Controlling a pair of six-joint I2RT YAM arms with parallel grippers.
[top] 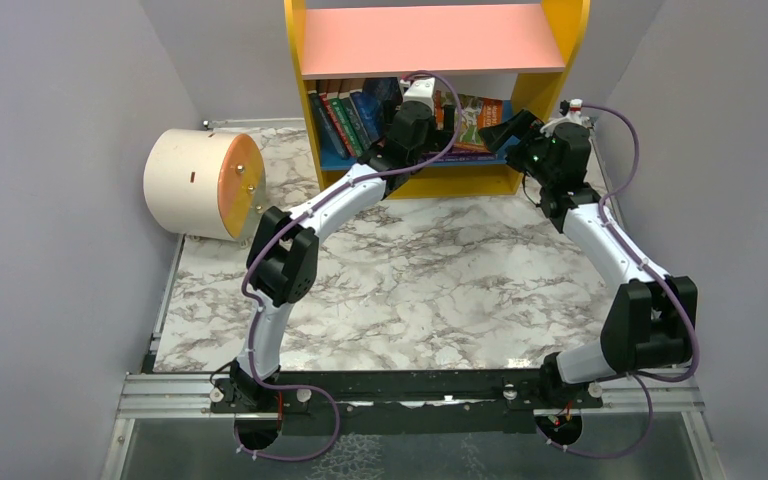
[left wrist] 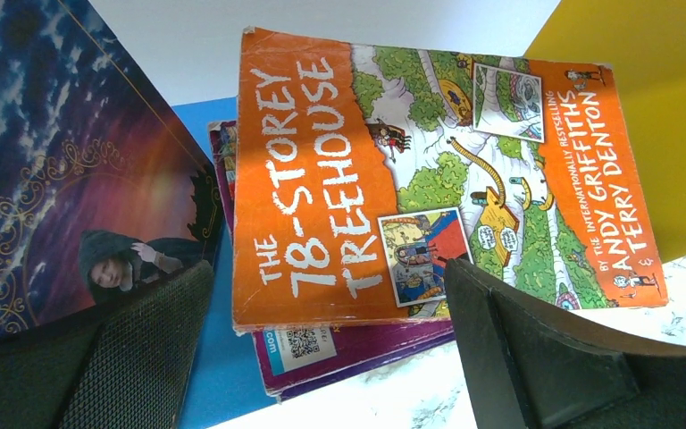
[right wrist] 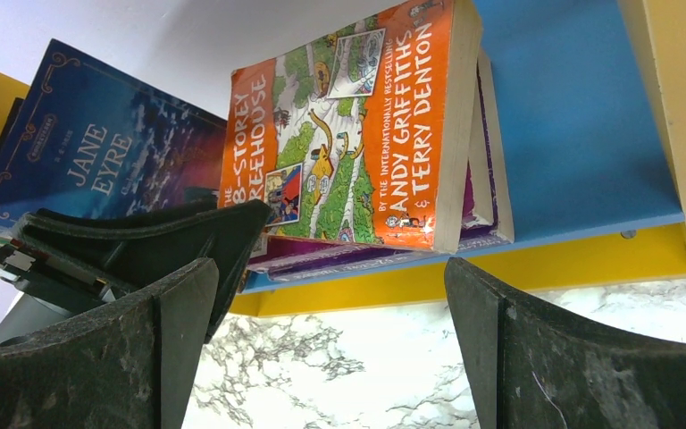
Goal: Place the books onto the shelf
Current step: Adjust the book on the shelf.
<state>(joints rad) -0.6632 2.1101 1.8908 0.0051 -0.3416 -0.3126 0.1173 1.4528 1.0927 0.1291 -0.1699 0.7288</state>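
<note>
Item: the books, on the shelf (top: 560, 60), blue lower board (right wrist: 572, 116). We count an upright row (top: 345, 120) at the left, Jane Eyre (right wrist: 98, 152) leaning beside it, and the orange Treehouse paperback (left wrist: 429, 170) leaning back on a purple book (left wrist: 357, 353) at the right. Left gripper (left wrist: 322, 286): jaws wide, holding nothing, just before the pair. Right gripper (right wrist: 326, 295): jaws wide, holding nothing, near the shelf's right side. Condition: the purple book's near corner seems to reach past the board's front edge. Handling, as we judge it: nudge the pair squarely inward, low and slow, keeping off the leaning Jane Eyre, then draw both arms straight back from under the pink board (top: 430, 40).
</note>
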